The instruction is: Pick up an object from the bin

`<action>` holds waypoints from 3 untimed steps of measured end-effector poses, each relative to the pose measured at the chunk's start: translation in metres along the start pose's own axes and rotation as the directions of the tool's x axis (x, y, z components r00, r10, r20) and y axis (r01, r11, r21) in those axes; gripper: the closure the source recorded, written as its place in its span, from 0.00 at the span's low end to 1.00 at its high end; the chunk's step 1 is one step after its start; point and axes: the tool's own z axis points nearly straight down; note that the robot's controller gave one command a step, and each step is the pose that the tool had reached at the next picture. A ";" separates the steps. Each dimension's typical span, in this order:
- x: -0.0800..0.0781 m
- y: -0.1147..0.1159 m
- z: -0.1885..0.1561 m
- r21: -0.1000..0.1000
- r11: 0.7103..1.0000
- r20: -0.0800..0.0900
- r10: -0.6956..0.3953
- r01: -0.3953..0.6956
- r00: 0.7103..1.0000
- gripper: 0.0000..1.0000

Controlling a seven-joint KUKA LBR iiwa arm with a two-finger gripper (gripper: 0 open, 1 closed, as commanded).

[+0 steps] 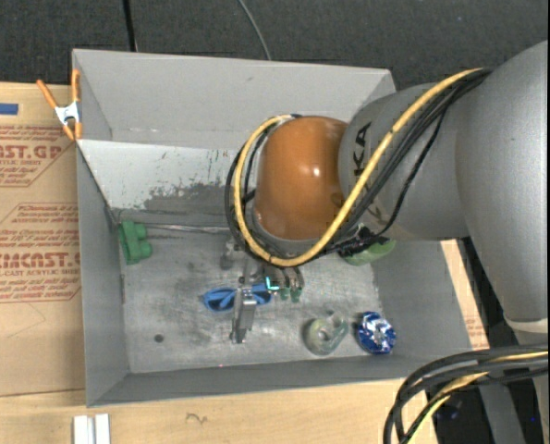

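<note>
Hovering: gripper [245, 314] low over small blue plastic piece [219, 299], mid-bin [99, 294] | gripper spread: cannot tell | handling: likely light, stiff, slick; take across its narrow middle.

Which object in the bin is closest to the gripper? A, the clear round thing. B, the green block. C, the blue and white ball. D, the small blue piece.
D: the small blue piece lies on the bin floor right beside the gripper, while the green block sits by the wall at the view's left, and the clear round thing and the blue and white ball lie farther off toward the lower right.
</note>
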 end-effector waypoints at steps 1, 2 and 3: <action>-0.011 -0.035 0.075 -0.004 0.993 0.015 0.118 -0.118 0.993 0.00; -0.012 -0.034 0.072 -0.005 0.993 0.015 0.116 -0.116 0.993 1.00; 0.001 -0.038 -0.076 -0.004 0.994 0.015 0.112 -0.112 0.994 1.00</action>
